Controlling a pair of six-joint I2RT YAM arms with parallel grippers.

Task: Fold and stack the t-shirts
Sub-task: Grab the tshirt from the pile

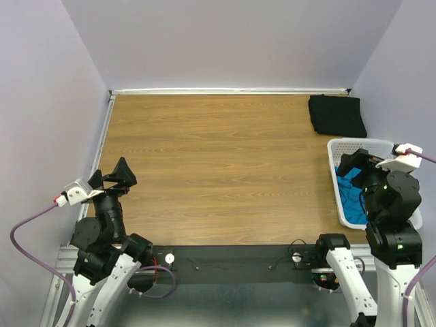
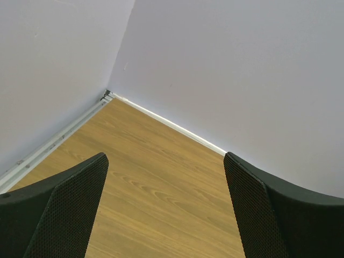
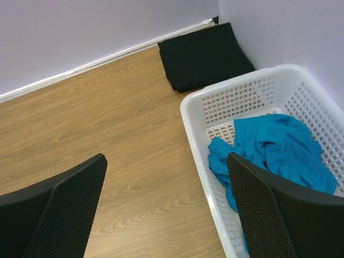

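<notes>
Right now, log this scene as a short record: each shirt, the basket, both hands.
black t-shirt: folded, on the table, far right corner
teal t-shirt: crumpled inside the basket
basket: white, at the table's right edge, just nearer than the black t-shirt
left hand: open, empty, over the table's left side
right hand: open, empty, above the basket's left rim
stack: not yet made

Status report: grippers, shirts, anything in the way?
Left gripper open, empty; right gripper open, empty. Black t-shirt folded, far right corner; teal t-shirt crumpled in basket. Nothing covering it.
</notes>
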